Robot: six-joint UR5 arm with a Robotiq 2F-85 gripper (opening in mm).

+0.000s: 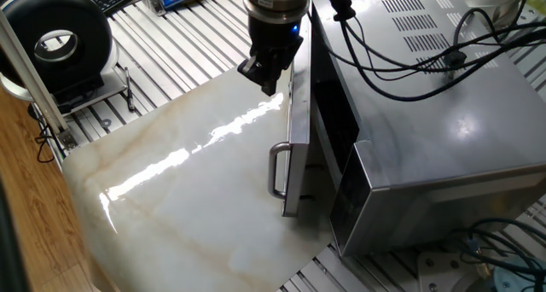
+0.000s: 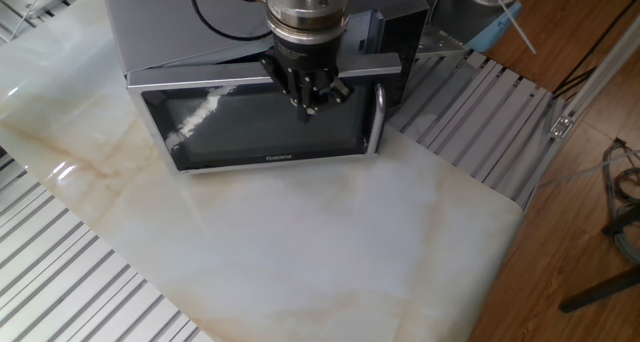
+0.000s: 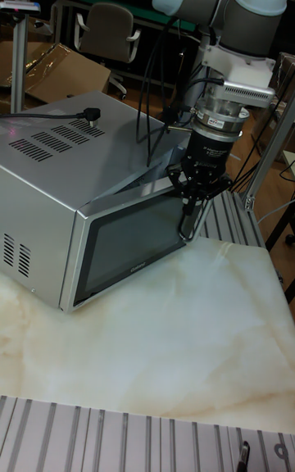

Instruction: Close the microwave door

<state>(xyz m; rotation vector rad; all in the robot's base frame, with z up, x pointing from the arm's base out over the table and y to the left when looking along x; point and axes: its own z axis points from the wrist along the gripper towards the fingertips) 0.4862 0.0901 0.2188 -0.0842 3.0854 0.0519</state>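
The silver microwave (image 1: 452,121) stands at the right of the marble slab. Its door (image 1: 298,113) is ajar, with a dark gap on the handle side. In the other fixed view, the door (image 2: 240,132) shows its glass front and its vertical bar handle (image 2: 379,117). My gripper (image 1: 270,80) hangs in front of the door's outer face near its top edge, fingers together and holding nothing. It also shows as the gripper (image 2: 308,102) and the gripper (image 3: 188,211), over the door (image 3: 131,247). I cannot tell whether it touches the door.
A round black-and-white device (image 1: 60,40) stands at the left on the slotted table. Black cables (image 1: 401,61) lie across the microwave's top. The marble slab (image 2: 300,242) stretches out in front of the door. A chair (image 3: 106,34) and a cardboard box (image 3: 57,70) stand behind.
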